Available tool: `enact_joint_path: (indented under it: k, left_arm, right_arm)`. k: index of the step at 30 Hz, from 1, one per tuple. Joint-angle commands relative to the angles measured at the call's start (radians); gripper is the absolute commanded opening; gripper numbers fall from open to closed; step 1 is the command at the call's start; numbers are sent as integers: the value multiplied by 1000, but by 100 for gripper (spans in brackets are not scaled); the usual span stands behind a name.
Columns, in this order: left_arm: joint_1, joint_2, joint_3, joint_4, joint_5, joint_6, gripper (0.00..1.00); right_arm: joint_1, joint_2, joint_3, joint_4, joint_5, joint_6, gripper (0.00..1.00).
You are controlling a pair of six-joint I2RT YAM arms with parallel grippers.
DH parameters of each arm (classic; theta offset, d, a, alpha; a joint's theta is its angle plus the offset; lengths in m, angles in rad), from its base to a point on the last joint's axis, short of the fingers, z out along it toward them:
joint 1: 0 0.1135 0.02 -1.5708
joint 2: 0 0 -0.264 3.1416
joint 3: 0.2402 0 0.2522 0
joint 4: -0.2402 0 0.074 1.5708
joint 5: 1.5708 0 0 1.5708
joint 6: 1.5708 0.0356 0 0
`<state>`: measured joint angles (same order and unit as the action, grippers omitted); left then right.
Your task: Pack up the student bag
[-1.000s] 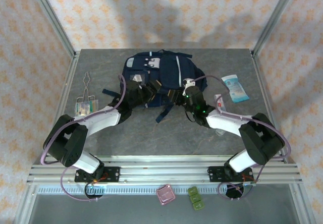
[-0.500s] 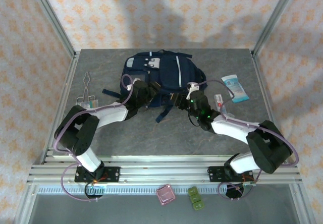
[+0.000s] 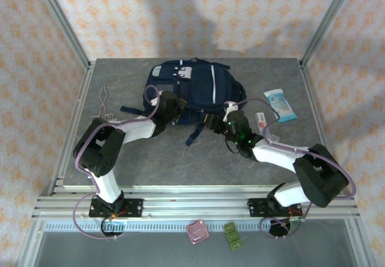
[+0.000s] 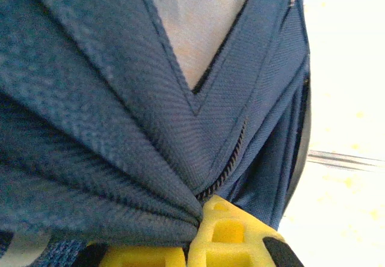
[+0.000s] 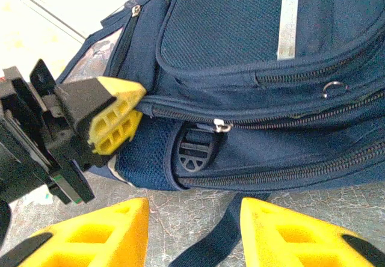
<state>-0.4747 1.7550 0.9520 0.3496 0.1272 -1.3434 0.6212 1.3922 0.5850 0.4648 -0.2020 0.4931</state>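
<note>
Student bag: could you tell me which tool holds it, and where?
Left tool pinches a fabric fold of the student bag beside a zipper; right tool is open.

left pincer [image 4: 195,243]: we see its yellow fingers [image 4: 231,234] cut off at 6 o'clock, half buried under student bag [image 4: 120,128] fabric.
right pincer [image 5: 192,234]: fingertips cropped at 6 o'clock.
packet [image 3: 280,104] at the bag's 3 o'clock: print too small for us to read.

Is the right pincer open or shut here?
Open: the right pincer has its fingers apart, with table and a strap visible between them, nothing held.
</note>
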Motion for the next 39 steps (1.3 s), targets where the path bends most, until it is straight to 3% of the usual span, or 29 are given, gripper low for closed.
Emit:
enact_joint_path:
  k: [1,13,16,20,31,39]
  left_arm:
    - [8,-89,48,34,40,-4,0]
    - [-10,-211,50,52,105,-18,0]
    - [-12,-220,47,48,101,-12,0]
    - [-7,-224,37,56,95,-11,0]
    - [18,-227,7,104,139,-34,0]
    - [18,-230,7,111,146,-44,0]
  right_arm:
    - [9,23,7,15,-4,-23,43]
    - [29,114,150,39,4,-42,53]
    - [28,161,205,5,77,-14,56]
    - [29,181,243,-40,81,-8,55]
    - [29,31,147,-115,61,-84,48]
    - [38,136,221,-135,102,-81,49]
